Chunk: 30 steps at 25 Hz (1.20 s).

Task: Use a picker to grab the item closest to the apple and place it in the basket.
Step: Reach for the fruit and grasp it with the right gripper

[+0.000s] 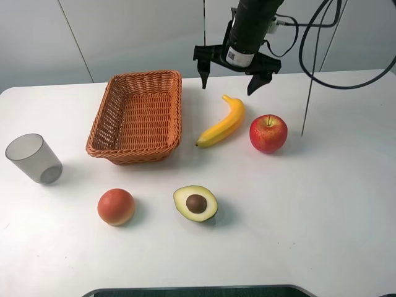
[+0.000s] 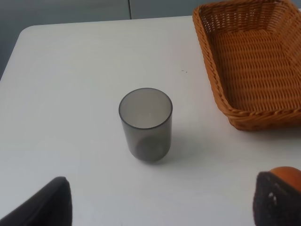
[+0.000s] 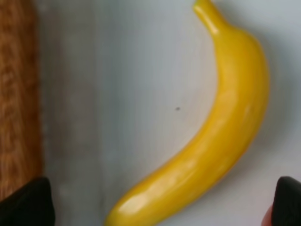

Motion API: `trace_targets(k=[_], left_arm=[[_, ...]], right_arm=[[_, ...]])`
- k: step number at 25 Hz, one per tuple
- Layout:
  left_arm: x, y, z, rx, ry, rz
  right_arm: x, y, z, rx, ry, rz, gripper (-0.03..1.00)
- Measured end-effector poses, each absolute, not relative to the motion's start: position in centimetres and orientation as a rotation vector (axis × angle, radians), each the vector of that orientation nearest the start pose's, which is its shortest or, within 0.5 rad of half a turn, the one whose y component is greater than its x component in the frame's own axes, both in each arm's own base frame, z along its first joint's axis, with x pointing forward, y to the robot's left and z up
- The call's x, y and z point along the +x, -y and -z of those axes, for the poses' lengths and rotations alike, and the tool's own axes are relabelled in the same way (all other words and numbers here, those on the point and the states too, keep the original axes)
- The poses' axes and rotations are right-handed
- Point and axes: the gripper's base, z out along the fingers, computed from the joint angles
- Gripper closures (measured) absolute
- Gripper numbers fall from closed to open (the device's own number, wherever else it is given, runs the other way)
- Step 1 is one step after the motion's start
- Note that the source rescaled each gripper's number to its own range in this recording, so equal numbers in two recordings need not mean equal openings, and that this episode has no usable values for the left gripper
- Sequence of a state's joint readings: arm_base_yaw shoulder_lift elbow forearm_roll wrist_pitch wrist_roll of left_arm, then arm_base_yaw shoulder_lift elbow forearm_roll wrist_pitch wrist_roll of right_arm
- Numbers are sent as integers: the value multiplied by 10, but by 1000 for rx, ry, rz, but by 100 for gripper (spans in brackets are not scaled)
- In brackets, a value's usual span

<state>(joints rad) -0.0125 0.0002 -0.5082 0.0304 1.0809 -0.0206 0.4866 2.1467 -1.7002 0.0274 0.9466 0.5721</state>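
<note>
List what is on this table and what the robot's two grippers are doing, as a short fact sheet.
Surface: white table
Basket: wicker, empty, left of the banana
Banana: lying between basket and apple
Apple: red, just right of the banana
Nearest to apple: the banana
Other items: avocado half, orange fruit, grey cup
Right gripper: open, above the banana, not holding it
Left gripper: open, empty, facing the cup
</note>
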Motion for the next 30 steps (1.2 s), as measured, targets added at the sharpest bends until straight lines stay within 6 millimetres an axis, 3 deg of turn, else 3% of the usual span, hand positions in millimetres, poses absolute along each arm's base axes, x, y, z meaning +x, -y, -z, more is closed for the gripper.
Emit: trace_targets(k=[8,30], left_arm=[[-7,-3,-278,-10,-2056,-16],[-7,-3,-278,-10,-2056,-16]], right_arm=[[411,-216,-151,320,-2883,-213,-3],[421,-212,-97,244,-2907,-26,-3]])
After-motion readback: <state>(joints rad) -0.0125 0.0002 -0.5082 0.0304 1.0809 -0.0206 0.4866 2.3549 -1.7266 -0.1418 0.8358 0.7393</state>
